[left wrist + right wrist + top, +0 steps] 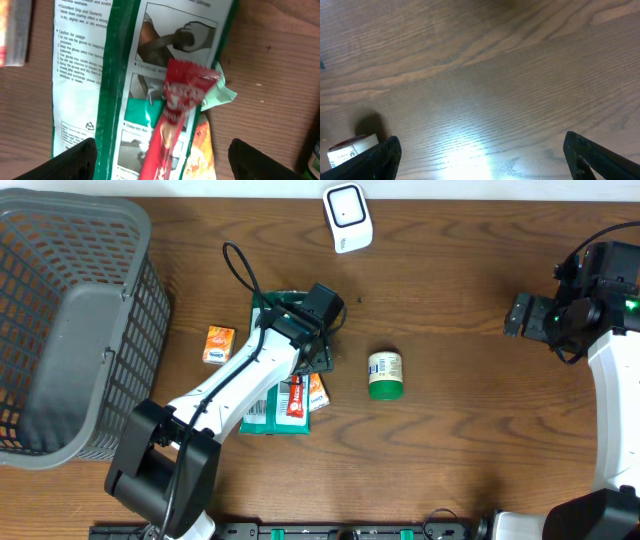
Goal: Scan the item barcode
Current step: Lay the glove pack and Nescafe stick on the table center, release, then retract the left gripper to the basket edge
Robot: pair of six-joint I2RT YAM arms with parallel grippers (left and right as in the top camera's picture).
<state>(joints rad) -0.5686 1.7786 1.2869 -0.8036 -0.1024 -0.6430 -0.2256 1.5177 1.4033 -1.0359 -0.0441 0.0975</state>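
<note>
A white barcode scanner [347, 217] stands at the table's far edge. Several items lie in a pile mid-table: a green-and-white glove pack [125, 75], a red stick sachet [175, 115] lying on top of it, and an orange packet [200, 155] beneath. My left gripper [167, 162] hovers just over the pile, open, with the sachet lying loose between its fingers. In the overhead view the left gripper [305, 345] covers part of the pile. My right gripper [487, 160] is open over bare wood at the right, far from the pile [290, 395].
A white jar with a green lid [385, 374] lies right of the pile and shows at the right wrist view's lower left as the jar [350, 150]. A small orange box [218, 344] sits left of the pile. A grey basket [60, 330] fills the left side.
</note>
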